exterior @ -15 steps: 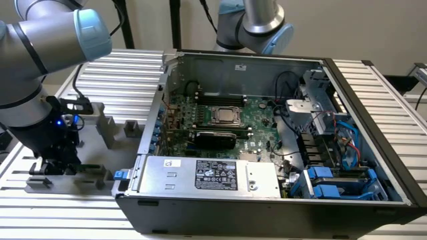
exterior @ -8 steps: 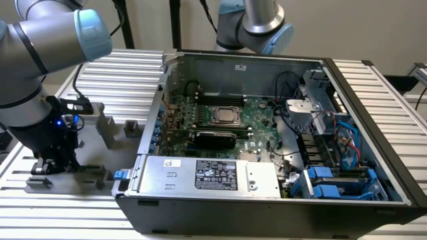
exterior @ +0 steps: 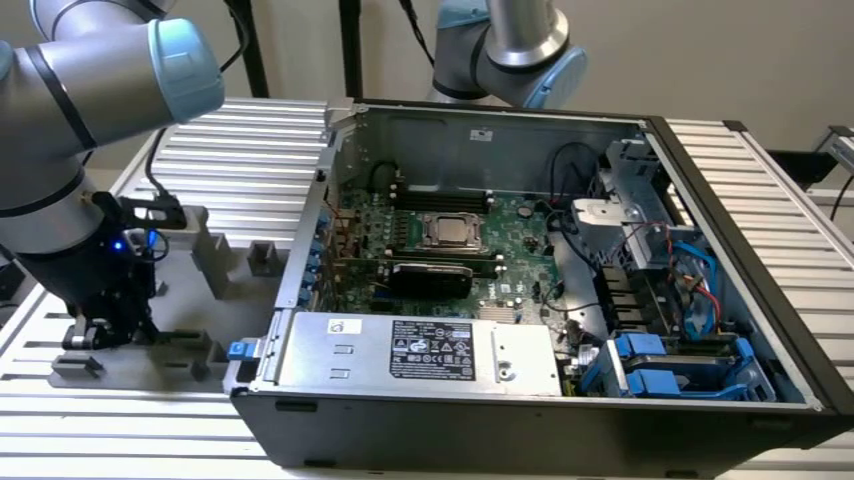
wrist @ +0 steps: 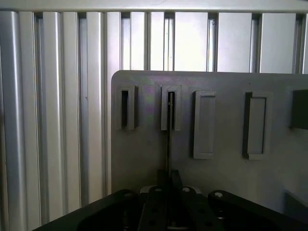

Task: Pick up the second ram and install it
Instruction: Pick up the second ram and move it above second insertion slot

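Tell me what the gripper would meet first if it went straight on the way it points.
The gripper is shut on the second ram; going on, it would probably meet the grey holder plate beneath, though depth is unclear.

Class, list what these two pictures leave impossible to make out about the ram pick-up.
Second ram: wrist view, edge-on, so its chips are hidden.
Gripper: exterior view, its own body hides the fingertips.
Motherboard slots: exterior view, too small to tell which are filled.
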Robot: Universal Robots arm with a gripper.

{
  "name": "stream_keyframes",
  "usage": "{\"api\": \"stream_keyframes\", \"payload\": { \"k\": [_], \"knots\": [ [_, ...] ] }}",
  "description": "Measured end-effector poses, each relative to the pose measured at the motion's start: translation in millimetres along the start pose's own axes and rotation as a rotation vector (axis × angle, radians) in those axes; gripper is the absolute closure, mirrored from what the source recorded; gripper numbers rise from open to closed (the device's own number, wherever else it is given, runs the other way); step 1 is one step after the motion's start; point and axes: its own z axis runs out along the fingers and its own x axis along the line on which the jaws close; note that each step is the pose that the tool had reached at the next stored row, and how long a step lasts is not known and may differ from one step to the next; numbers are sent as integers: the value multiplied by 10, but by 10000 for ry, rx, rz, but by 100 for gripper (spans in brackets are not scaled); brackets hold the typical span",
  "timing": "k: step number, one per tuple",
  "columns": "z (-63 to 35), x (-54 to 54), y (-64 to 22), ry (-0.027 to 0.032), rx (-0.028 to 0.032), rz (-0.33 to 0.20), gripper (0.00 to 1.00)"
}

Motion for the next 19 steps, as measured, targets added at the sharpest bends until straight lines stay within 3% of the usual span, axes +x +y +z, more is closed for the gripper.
{"api": "stream_keyframes", "payload": {
  "k": [5, 8, 13, 19],
  "knots": [
    [-6, 0, 0, 0, -2, -1, 87],
    [-61, 1, 0, 0, -2, 0, 87],
    [-230, 3, -1, -1, -1, 0, 87],
    [-502, 6, -3, -3, -2, 0, 87]
  ]
}}
